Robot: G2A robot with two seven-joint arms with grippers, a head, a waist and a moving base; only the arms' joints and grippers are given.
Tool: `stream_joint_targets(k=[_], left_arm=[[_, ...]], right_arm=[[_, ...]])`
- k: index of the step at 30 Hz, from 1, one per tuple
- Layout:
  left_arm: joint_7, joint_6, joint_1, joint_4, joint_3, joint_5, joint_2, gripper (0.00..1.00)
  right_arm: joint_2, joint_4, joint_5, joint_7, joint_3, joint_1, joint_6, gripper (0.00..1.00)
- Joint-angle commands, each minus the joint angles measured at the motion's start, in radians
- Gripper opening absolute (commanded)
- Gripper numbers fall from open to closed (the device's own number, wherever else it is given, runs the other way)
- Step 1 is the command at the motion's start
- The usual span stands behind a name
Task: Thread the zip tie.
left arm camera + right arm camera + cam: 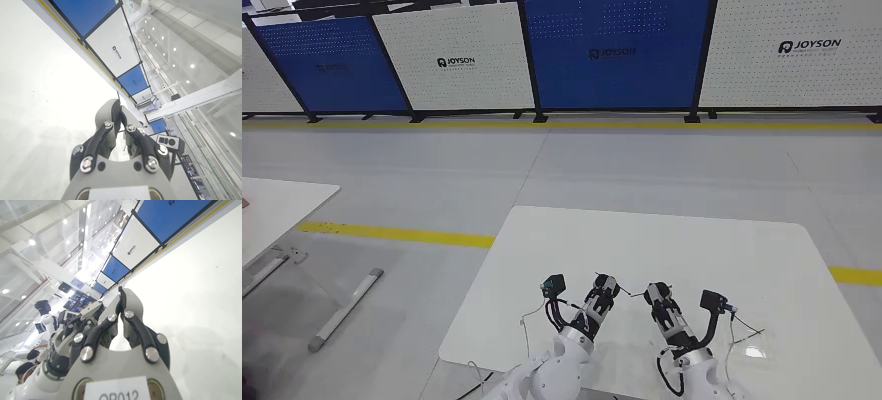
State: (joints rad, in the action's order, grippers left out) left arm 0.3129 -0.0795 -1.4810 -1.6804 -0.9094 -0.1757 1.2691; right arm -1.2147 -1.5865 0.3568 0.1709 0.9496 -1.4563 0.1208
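Note:
My left gripper [119,106] is shut on a thin black zip tie [118,96]. A short length of the strip sticks out past the fingertips, and a fine strand crosses the gap lower down. In the top view the left gripper [607,285] and right gripper [655,293] hover side by side over the near part of the white table [722,250], with a thin dark line of the zip tie [626,293] running between them. My right gripper [120,294] is shut, pads pressed together. A small dark bit shows at its tips, and I cannot tell whether that is the tie.
The left gripper [90,309] sits close beside the right one. Thin cables [742,328] trail on the table by the right arm. Beyond the table lies grey floor with a yellow line [392,235], a second white table [282,205] at the left, and panel walls.

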Motion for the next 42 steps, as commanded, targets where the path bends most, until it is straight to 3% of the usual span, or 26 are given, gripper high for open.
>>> stream_joint_targets(k=[1,9,15,42], left_arm=[[0.000,0.000,0.000,0.000,0.000,0.000,0.000,0.00],[-0.001,0.000,0.000,0.001,-0.001,0.004,0.000,0.00],[0.033,-0.054,0.018,0.021,-0.005,0.059,0.016,0.00],[0.031,-0.050,0.024,0.025,0.000,0.045,0.019,0.00]], right_arm=[[0.000,0.000,0.000,0.000,0.000,0.000,0.000,0.00],[-0.009,0.015,0.004,0.016,0.012,-0.002,0.024,0.00],[-0.012,0.019,0.012,0.028,0.012,0.000,0.026,0.00],[-0.041,0.044,0.035,-0.010,0.005,0.026,0.001,0.00]])
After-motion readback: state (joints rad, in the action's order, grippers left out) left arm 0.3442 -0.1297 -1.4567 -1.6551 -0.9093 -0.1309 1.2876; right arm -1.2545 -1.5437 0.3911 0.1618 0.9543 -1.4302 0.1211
